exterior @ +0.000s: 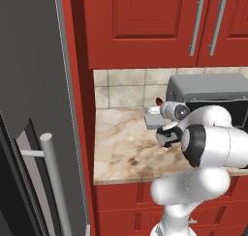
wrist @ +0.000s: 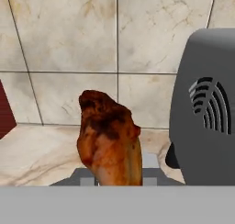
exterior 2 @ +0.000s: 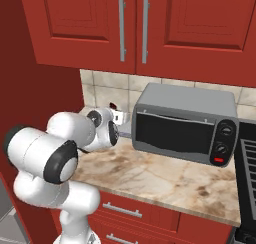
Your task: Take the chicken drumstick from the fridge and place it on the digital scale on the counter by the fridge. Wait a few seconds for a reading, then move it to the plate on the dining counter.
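The gripper (wrist: pixel 118 184) holds the chicken drumstick (wrist: pixel 110 140) upright over the digital scale (exterior: pixel 153 117), beside the microwave (exterior 2: pixel 185 123).

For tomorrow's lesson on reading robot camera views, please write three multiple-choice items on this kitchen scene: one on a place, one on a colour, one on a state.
1. Where does the microwave stand?
A. On the counter against the tiled wall
B. Inside the fridge
C. On the floor

2. What colour are the cabinets above the counter?
A. White
B. Red
C. Green

3. In the hand view, how is the chicken drumstick placed?
A. Lying flat inside the microwave
B. Resting on a yellow plate
C. Upright in front of the camera, over the digital scale

Answers:
1 A: the right base view shows it on the marbled top, backed by beige tiles.
2 B: both base views show red doors with silver handles.
3 C: the drumstick rises before the tiles, with the grey slab behind its lower end.
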Robot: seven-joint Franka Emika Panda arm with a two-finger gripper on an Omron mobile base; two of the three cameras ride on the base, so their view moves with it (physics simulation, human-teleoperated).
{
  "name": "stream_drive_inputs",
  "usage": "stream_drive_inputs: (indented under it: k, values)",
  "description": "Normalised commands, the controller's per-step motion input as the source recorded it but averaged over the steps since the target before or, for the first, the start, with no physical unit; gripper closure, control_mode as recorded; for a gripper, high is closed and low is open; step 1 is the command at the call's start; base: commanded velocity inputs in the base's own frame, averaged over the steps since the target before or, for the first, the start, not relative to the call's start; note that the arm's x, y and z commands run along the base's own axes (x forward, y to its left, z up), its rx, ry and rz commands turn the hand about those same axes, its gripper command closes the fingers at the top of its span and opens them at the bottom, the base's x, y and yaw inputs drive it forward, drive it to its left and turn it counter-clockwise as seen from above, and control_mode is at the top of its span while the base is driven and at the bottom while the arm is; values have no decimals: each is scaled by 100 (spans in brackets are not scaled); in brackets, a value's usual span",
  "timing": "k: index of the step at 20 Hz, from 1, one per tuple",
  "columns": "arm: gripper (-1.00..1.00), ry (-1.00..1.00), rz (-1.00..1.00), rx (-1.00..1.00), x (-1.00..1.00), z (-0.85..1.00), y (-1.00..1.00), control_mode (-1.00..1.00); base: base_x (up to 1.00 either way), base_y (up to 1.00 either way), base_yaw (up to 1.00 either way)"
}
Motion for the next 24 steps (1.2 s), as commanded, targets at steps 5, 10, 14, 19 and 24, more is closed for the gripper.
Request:
stream_drive_inputs:
  k: [5,10,14,19,24]
  values:
    - [100,-2,0,2,-100,100,21,-100,0,0,0]
    - [100,14,-1,11,-100,100,5,-100,0,0,0]
    - [100,29,-4,20,-100,100,0,-100,0,0,0]
    - [100,37,-4,15,-93,78,0,-100,0,0,0]
    - [100,30,-2,1,-56,-1,8,-100,0,0,0]
